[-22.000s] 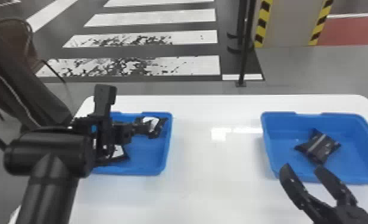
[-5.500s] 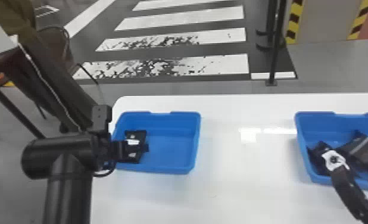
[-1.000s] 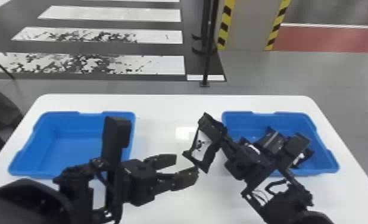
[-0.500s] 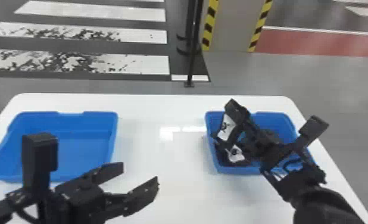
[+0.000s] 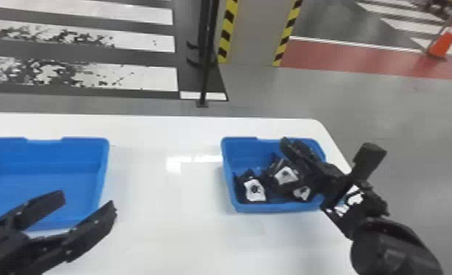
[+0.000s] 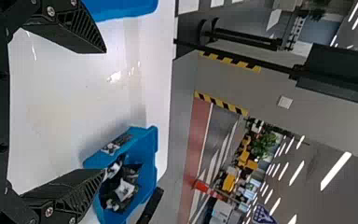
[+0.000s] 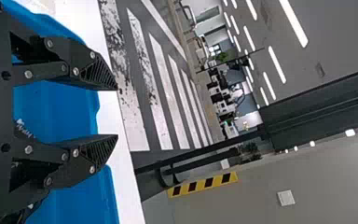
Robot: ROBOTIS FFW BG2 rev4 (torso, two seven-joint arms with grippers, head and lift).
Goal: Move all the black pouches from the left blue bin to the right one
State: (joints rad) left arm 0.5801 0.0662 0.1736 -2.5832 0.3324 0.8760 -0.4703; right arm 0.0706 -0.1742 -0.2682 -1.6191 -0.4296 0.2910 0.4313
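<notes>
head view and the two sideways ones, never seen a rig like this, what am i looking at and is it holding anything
This is a robot with two black grippers, left and right. The head view looks forward and down from its head. The other two come from cameras on its wrists; they are turned on their side, so upright things lie sideways. On the white table stand two blue bins, a left one and a right one. Black pouches with white patches lie in the right bin. Both grippers are open, with nothing held between their fingers.
</notes>
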